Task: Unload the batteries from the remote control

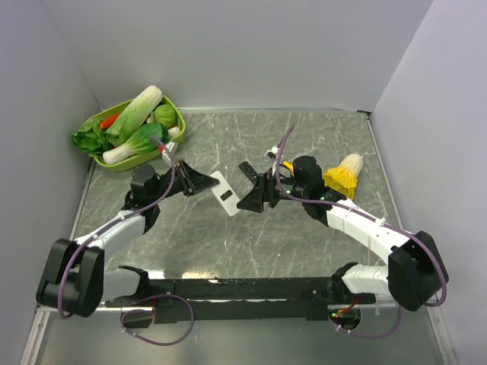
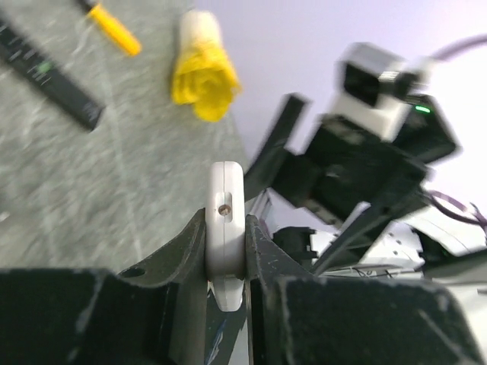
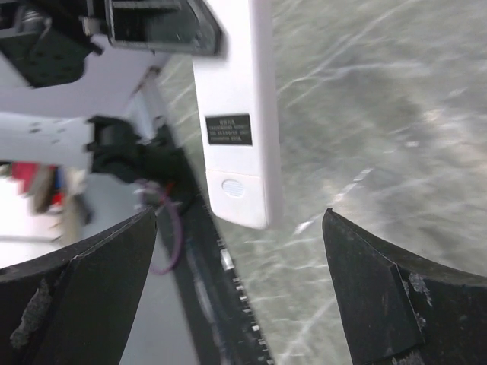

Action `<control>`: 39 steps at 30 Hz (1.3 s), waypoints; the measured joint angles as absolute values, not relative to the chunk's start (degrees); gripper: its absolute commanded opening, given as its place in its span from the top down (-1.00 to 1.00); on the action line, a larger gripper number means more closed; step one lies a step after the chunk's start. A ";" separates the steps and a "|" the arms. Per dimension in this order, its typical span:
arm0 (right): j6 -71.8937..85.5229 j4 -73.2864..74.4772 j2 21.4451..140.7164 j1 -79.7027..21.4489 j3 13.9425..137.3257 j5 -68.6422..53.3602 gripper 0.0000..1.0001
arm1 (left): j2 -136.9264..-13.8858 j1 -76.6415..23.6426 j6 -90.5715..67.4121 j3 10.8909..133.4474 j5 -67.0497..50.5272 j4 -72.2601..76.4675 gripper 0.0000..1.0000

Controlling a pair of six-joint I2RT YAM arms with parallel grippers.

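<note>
A grey marbled table fills the overhead view, with two arms reaching in from the near edge. A green basket of toy vegetables sits in the far left corner. At the centre, the left gripper holds a white remote off the table. Its fingers are pressed onto the remote's two flat faces at one end, so the rest of the remote sticks out unsupported. The right gripper faces the remote's free end with its fingers spread wide, touching nothing. We see the remote's back, with a label and a thumb latch, and we judge its cover to be on. Just beyond lie a black remote and a yellow toy. A yellow-handled tool rests on the table beside the black remote, and we see no loose battery. Any batteries inside the white remote are hidden. The main risk, as we judge it, is the one-ended hold: a push on the latch could pivot the remote or slide it out of the pinch. A freed cover or battery could drop and roll away. The wide fingers could also knock the left gripper.
</note>
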State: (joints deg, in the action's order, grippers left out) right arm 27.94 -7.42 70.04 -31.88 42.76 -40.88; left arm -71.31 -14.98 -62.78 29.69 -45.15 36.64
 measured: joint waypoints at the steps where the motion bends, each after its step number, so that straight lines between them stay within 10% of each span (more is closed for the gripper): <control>1: 29.30 -8.64 70.59 -31.88 42.59 -42.92 -0.91 | -70.19 -15.03 -63.37 29.32 -45.39 38.52 0.98; 39: 49.39 -32.34 81.89 -33.39 40.88 -52.99 0.40 | -65.39 -14.85 -66.65 27.40 -45.23 47.68 0.98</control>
